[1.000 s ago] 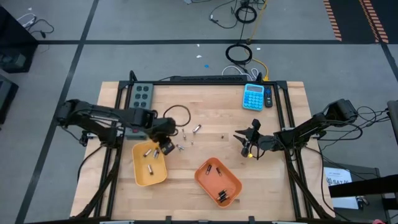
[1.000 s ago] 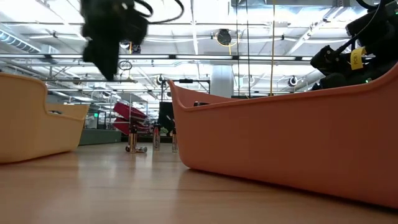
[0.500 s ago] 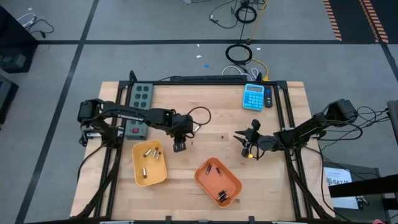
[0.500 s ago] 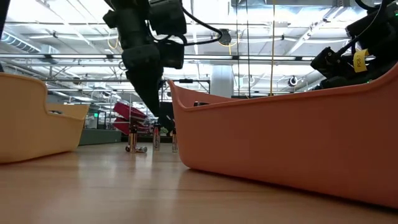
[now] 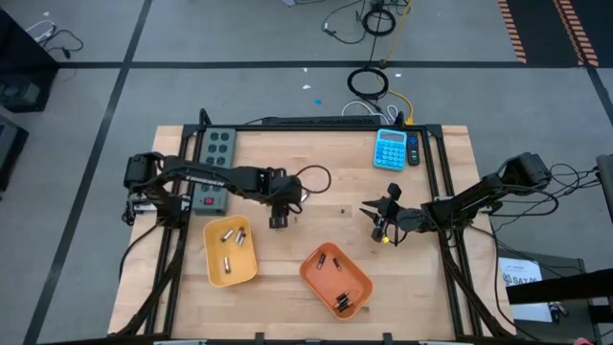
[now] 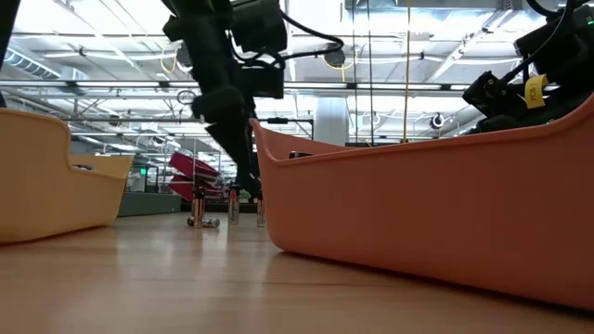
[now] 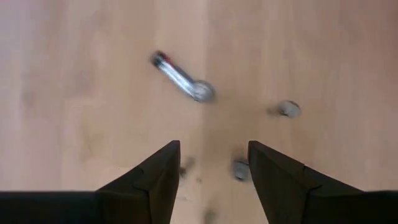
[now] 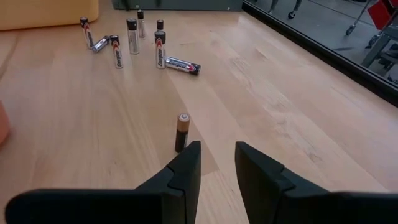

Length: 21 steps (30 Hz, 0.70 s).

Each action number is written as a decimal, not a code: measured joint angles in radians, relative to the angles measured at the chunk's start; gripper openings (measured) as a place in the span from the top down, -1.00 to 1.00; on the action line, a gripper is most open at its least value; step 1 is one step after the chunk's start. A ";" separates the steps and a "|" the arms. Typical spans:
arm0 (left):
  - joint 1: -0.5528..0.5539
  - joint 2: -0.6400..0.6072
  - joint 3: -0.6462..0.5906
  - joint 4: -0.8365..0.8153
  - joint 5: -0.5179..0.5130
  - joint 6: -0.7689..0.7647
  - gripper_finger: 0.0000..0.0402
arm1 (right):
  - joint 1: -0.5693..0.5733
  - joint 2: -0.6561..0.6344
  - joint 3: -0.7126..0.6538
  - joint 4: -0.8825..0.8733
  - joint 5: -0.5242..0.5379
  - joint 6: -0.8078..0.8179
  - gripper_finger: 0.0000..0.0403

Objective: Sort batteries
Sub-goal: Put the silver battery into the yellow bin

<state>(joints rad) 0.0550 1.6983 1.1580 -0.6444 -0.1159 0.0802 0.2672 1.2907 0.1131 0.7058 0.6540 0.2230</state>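
Observation:
Several loose batteries (image 5: pixel 292 204) stand or lie on the wooden table, left of its middle. My left gripper (image 5: pixel 279 221) hangs over them, pointing steeply down, open. In its wrist view one battery (image 7: pixel 180 78) lies flat ahead and a small upright one (image 7: pixel 240 169) stands between the fingers (image 7: pixel 163 171), close to the other finger, touching neither. My right gripper (image 5: pixel 372 210) waits right of centre, open by a narrow gap (image 8: pixel 217 158), with one upright battery (image 8: pixel 181 132) ahead of it. More batteries lie in the yellow tray (image 5: pixel 213 261) and the orange tray (image 5: pixel 356 273).
A blue calculator (image 5: pixel 391 149) lies at the table's far right and a grey power strip (image 5: pixel 216 153) at its far left. A black cable loop (image 5: pixel 313 179) hangs beside my left arm. In the low view the orange tray (image 6: pixel 427 204) blocks the right half.
My left gripper has gone from over the yellow tray's far corner toward the table's right, to the loose batteries, and has sunk close to the table. Most of the move came early; it has barely shifted since. The batteries and my right arm have kept still.

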 joint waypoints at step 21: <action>0.069 0.029 0.000 0.209 0.112 -0.075 0.01 | 0.000 0.000 0.000 0.001 -0.001 0.000 0.55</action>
<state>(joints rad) 0.1242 1.7268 1.1576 -0.4350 -0.0034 0.0056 0.2671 1.2907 0.1131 0.7063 0.6530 0.2230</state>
